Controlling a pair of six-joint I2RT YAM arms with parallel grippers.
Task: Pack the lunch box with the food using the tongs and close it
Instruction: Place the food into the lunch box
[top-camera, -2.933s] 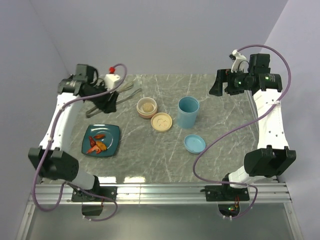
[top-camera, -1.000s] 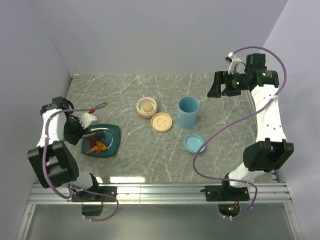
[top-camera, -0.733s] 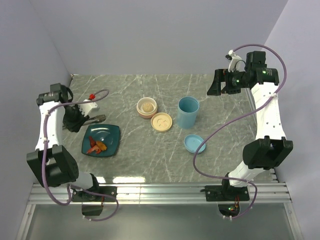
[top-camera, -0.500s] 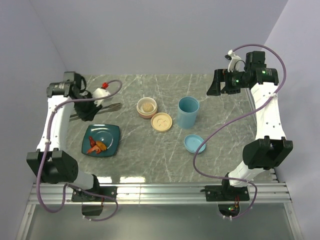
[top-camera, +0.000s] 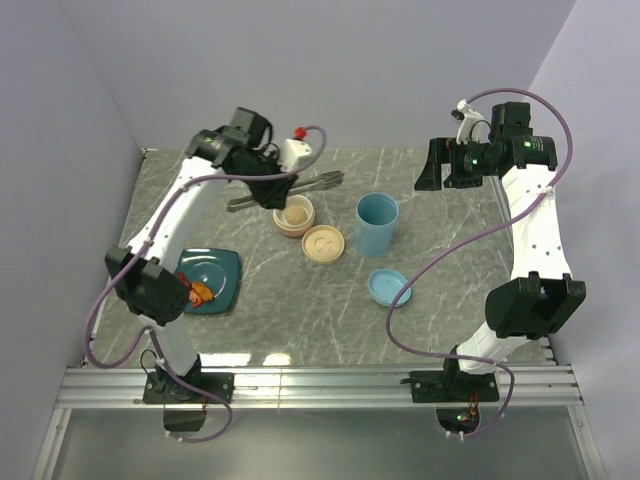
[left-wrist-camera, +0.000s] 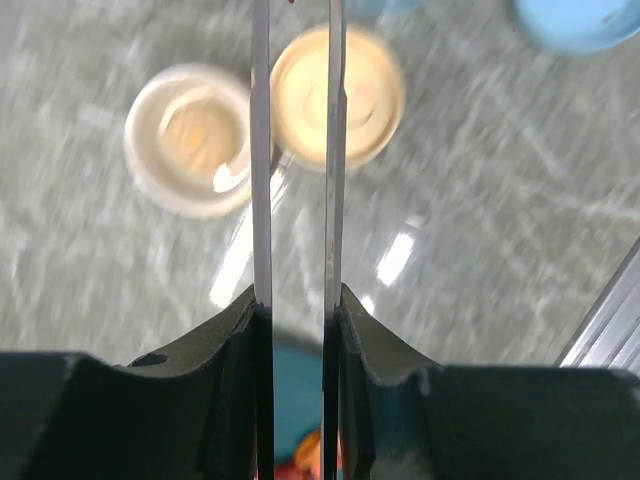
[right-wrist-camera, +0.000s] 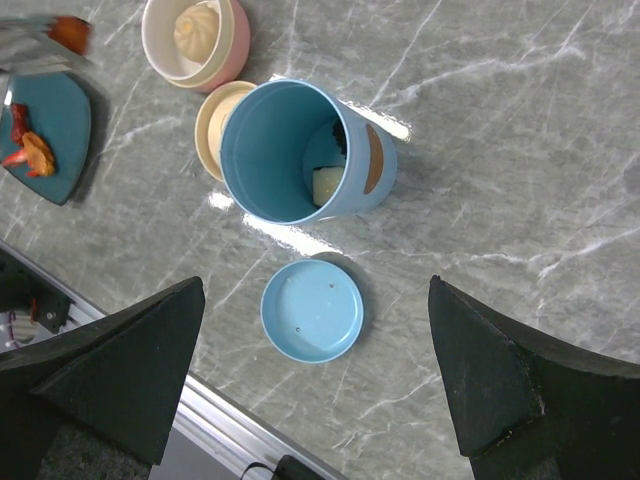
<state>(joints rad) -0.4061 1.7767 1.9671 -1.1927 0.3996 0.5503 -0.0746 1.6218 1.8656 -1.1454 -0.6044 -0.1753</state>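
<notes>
Evidently the tongs (left-wrist-camera: 260, 150) are thin, stiff, springy metal with smooth arms, so they probably want to slide or twist in a grip. The sensible hold is partway along both arms, where a squeeze brings the tips together. That is where the left gripper (left-wrist-camera: 297, 320) has them: its jaws are drawn partly in and clamped across the two arms, one finger pressing each from outside, the arms running parallel with a narrow gap between them. In the overhead view the tongs hang above the worktop (top-camera: 300, 310), just behind the beige bowl (top-camera: 294, 214). The right wrist view shows a blurred red-orange piece (right-wrist-camera: 70, 32) at their tips; it looks light and small, and a slack squeeze could drop it. A beige ball (right-wrist-camera: 197, 28) already sits in that bowl. More shrimp-like pieces (right-wrist-camera: 25, 145) lie on the teal plate (top-camera: 222, 268) near the left arm's base. The blue tub (top-camera: 377, 222) stands upright in the middle with a dark slice and a pale bit inside. Its blue lid (top-camera: 388, 287) and the beige lid (top-camera: 324, 243) lie flat on the worktop, both off. The right gripper (top-camera: 436, 168) hangs high at the far right, jaws spread wide, holding nothing.
</notes>
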